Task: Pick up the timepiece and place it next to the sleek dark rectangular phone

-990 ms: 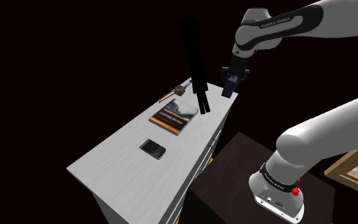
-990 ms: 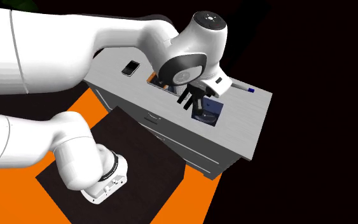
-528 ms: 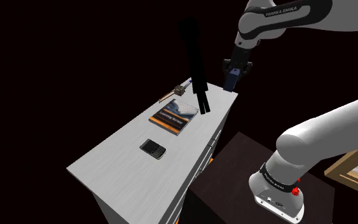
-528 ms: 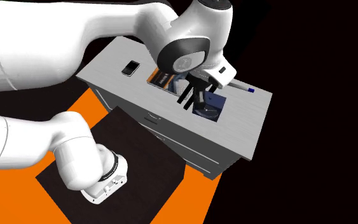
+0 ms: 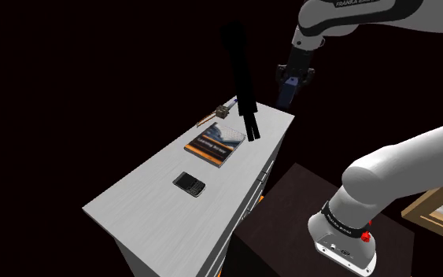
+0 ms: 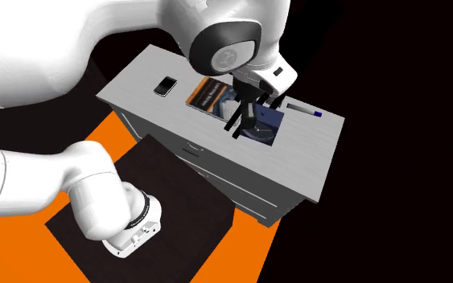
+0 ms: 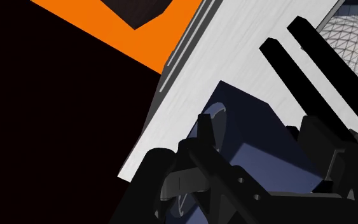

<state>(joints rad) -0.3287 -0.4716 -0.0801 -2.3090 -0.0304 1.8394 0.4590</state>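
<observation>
Clock [image 5: 284, 97], a dark blue block, hangs pinched in our end effector [image 5: 289, 85] over the worktop's [image 5: 141, 197] far corner. In the shoulder view we see it at 2 o'clock from the book [image 5: 214, 143], with the phone [image 5: 189, 183] at the book's 7 o'clock.

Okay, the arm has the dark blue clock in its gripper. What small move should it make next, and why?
Probably carry it sideways, kept raised, toward the phone. The gripper clasps the dark blue timepiece above the far end of the dresser top, while the phone lies past the book, nearer the other end.
</observation>
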